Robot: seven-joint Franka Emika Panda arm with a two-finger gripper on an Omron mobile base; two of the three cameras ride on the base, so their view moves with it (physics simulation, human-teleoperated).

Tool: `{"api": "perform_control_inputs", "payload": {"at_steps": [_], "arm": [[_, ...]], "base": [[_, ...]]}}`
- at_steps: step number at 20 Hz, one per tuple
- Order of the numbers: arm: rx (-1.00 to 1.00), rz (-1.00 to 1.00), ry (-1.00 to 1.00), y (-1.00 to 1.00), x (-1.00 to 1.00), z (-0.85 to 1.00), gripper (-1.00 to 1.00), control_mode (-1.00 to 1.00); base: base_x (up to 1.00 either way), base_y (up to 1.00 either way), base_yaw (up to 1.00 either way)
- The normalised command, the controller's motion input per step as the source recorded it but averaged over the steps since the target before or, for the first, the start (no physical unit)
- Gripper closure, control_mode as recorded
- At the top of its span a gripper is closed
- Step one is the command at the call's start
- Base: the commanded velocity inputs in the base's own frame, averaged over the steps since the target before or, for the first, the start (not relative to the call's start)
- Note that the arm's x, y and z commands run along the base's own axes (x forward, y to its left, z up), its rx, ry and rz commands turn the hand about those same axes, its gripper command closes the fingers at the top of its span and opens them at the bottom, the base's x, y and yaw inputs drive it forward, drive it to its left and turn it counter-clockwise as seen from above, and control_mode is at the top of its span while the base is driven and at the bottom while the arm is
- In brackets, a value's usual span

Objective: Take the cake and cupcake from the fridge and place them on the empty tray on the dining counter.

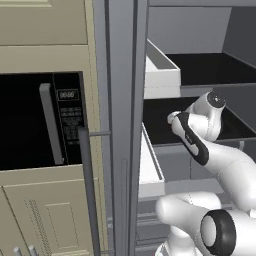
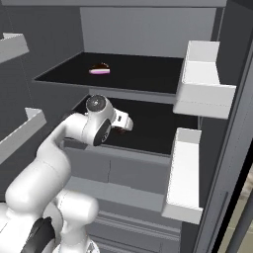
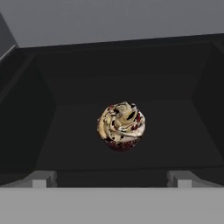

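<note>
A black microwave (image 1: 40, 122) with a grey bar handle sits among beige cabinets (image 1: 45, 212).

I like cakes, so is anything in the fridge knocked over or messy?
Nothing stands out. The cupcake sits upright on the black lower shelf, and the cake lies flat on the upper shelf. No spills show.
</note>
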Motion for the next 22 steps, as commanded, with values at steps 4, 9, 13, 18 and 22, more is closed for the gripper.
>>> {"api": "perform_control_inputs", "payload": {"at_steps": [4, 9, 13, 18, 22], "arm": [[0.00, 0.00, 0.01, 0.00, 0.18, -0.13, -1.00, -1.00], [0.00, 0.00, 0.07, 0.00, 0.29, -0.03, -1.00, -1.00], [0.00, 0.00, 0.06, 0.00, 0.19, -0.05, -1.00, -1.00], [0.00, 0.00, 0.01, -0.05, 0.04, -0.06, -1.00, -1.00], [0.00, 0.01, 0.00, -0.07, 0.00, -0.22, -1.00, -1.00]], "base": [[0.00, 0.00, 0.00], [0.00, 0.00, 0.00], [0.00, 0.00, 0.00], [0.00, 0.00, 0.00], [0.00, 0.00, 0.00]]}}
